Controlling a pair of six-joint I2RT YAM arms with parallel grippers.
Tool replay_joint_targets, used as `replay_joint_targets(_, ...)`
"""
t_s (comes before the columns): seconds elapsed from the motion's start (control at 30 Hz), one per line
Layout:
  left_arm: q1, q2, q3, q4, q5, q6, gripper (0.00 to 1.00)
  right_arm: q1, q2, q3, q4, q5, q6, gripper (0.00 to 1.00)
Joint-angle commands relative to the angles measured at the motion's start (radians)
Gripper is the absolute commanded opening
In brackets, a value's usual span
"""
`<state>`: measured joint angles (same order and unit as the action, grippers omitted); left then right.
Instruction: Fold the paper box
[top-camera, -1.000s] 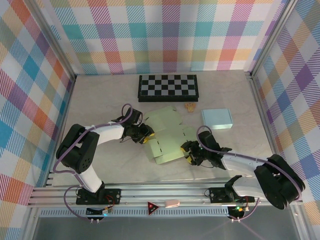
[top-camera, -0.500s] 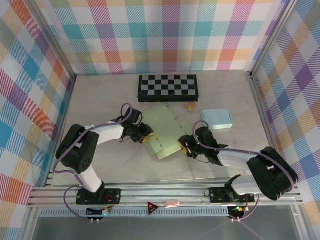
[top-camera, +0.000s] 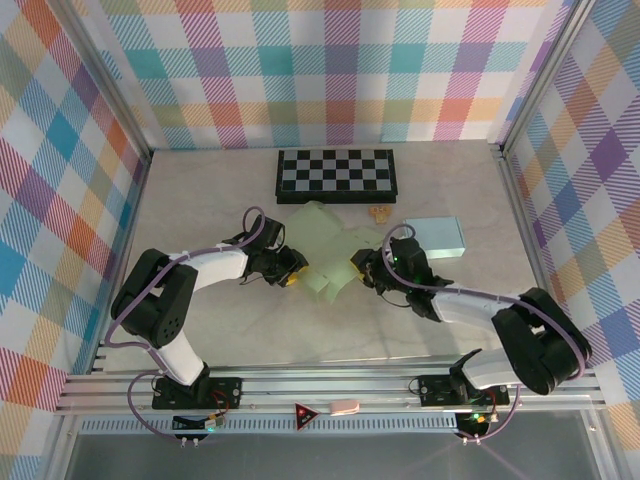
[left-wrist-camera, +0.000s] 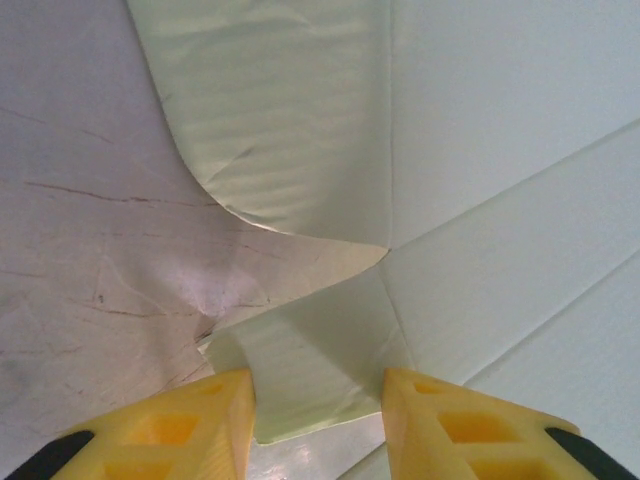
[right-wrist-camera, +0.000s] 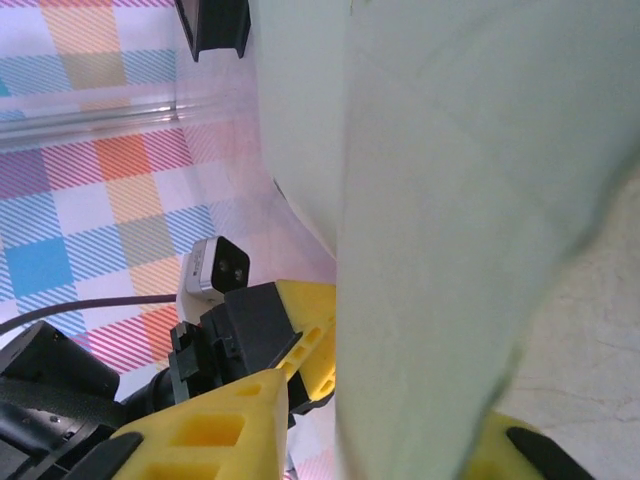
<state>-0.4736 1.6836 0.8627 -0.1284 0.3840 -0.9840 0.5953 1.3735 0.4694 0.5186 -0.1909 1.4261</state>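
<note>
The paper box (top-camera: 325, 250) is a pale green creased sheet at the middle of the table, with its right part raised and bent over toward the left. My left gripper (top-camera: 296, 272) rests at its left edge. In the left wrist view its fingers (left-wrist-camera: 215, 425) stand apart with a small flap (left-wrist-camera: 310, 370) lying between them, and the box's larger panels (left-wrist-camera: 480, 150) rise beyond. My right gripper (top-camera: 360, 268) is at the sheet's right side. A tall panel (right-wrist-camera: 450, 200) runs between its fingers (right-wrist-camera: 230, 430), and the gripper (right-wrist-camera: 395, 410) is closing on it.
A black-and-white chessboard (top-camera: 336, 175) lies at the back. A light blue flat box (top-camera: 434, 238) sits right of the paper, with a small tan object (top-camera: 380, 214) to its left. Plaid walls enclose the table on three sides.
My right gripper has moved up and to the left, closing on the sheet and lifting its right half from flat to raised and folded over. The left gripper has stayed put.
</note>
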Motion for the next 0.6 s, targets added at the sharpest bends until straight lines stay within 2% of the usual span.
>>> replay_joint_targets(0.0, -0.011, -0.042, -0.002, -0.041, 0.000, -0.009, 0.38, -0.006, 0.008, 0.053, -0.032, -0.014, -0.023, 0.14)
replay_joint_targets(0.13, -0.011, -0.133, 0.047, -0.139, -0.073, 0.035, 0.43, -0.010, -0.043, 0.132, -0.190, 0.012, -0.055, 0.00)
replay_joint_targets(0.4, -0.004, -0.291, 0.232, -0.385, -0.253, 0.160, 0.46, -0.032, -0.080, 0.416, -0.493, 0.039, -0.150, 0.00)
replay_joint_targets(0.57, 0.044, -0.329, 0.262, -0.409, -0.286, 0.173, 0.46, -0.034, -0.099, 0.674, -0.862, 0.147, -0.155, 0.00)
